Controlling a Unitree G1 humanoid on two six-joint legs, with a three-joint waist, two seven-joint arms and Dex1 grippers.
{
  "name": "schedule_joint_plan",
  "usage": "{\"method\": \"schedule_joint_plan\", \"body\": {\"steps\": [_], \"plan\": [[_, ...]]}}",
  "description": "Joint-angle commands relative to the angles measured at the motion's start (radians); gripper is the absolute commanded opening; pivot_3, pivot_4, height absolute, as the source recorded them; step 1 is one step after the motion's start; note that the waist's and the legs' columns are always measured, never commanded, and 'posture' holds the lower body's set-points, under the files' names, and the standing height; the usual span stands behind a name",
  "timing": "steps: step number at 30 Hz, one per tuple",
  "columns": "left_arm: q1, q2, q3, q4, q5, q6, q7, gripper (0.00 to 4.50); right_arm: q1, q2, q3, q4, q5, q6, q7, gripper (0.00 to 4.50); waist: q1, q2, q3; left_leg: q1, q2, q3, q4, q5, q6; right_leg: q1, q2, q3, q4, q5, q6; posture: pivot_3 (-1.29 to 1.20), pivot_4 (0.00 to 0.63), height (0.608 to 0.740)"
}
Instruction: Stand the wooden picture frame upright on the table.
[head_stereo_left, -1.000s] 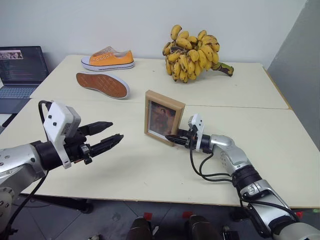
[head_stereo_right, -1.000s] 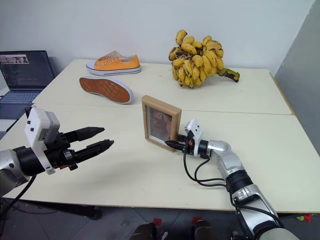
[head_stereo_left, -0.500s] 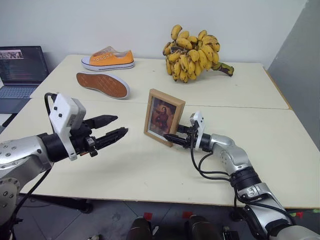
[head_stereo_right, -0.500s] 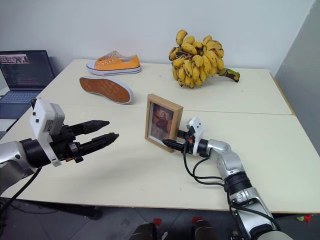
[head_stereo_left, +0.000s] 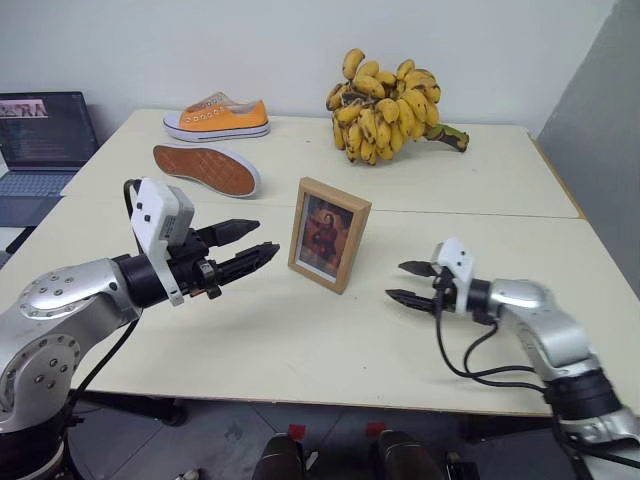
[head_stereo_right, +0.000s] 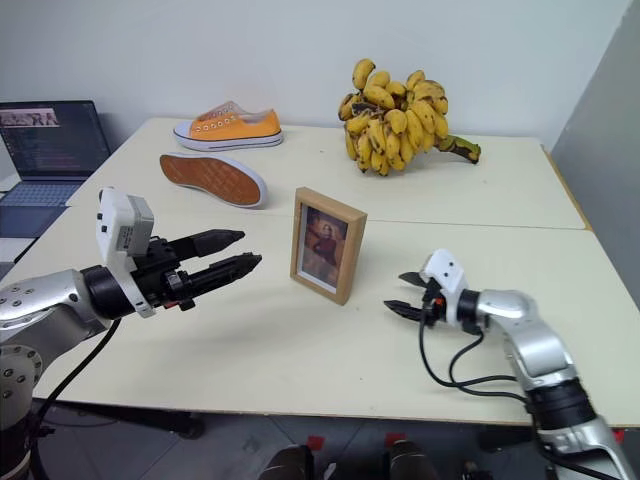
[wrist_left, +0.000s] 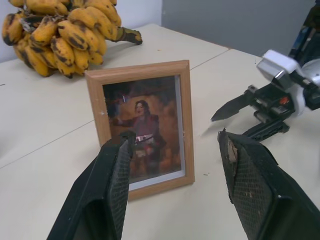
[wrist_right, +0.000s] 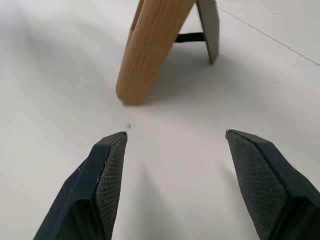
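Light wood stands free now: the wooden picture frame sits upright on the table near the seam between the two slabs, leaning back on its stand flap, with nothing touching it. A second ago our right claw was pinched at the frame's lower corner; it has since let go and drawn away towards four o'clock of the frame, and its fingers are spread wide with only bare table between them. We judge from this that the standing step is done, provided the flap keeps its footing. Our left claw has crept a little nearer from nine o'clock of the frame and now hovers close beside it, fingers apart, holding nothing and touching nothing. The bananas lie at twelve o'clock, well apart from the frame, and the orange shoe at about ten o'clock.
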Motion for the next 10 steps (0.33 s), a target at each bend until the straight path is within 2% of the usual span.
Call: {"method": "schedule_joint_plan", "body": {"steps": [1, 6, 10], "plan": [[-0.037, 0.005, -0.011, 0.026, 0.015, -0.033, -0.022, 2.84, -0.023, -0.049, -0.128, -0.221, 0.135, 0.165, -0.039, 3.32, -0.002, 0.0, 0.0, 0.0, 0.0, 0.0, 0.0, 0.0, 0.0, -0.001, 0.0, 0.0, 0.0, 0.0, 0.0, 0.0, 0.15, 0.74], [-0.061, 0.006, -0.04, 0.047, 0.025, -0.037, -0.033, 2.84, -0.057, -0.018, -0.18, -0.336, 0.245, 0.332, -0.145, 3.32, 0.001, 0.0, 0.0, 0.0, 0.0, 0.0, 0.0, 0.0, 0.0, 0.0, 0.001, 0.0, 0.0, -0.001, 0.0, 0.0, 0.15, 0.74], [-0.075, 0.014, -0.098, 0.06, 0.101, -0.053, -0.025, 2.84, -0.042, 0.003, -0.179, -0.385, 0.279, 0.382, -0.195, 3.32, 0.002, 0.0, 0.0, -0.001, 0.0, 0.0, 0.0, 0.0, 0.0, 0.0, 0.001, 0.0, -0.001, -0.001, 0.0, 0.0, 0.15, 0.74]]}}
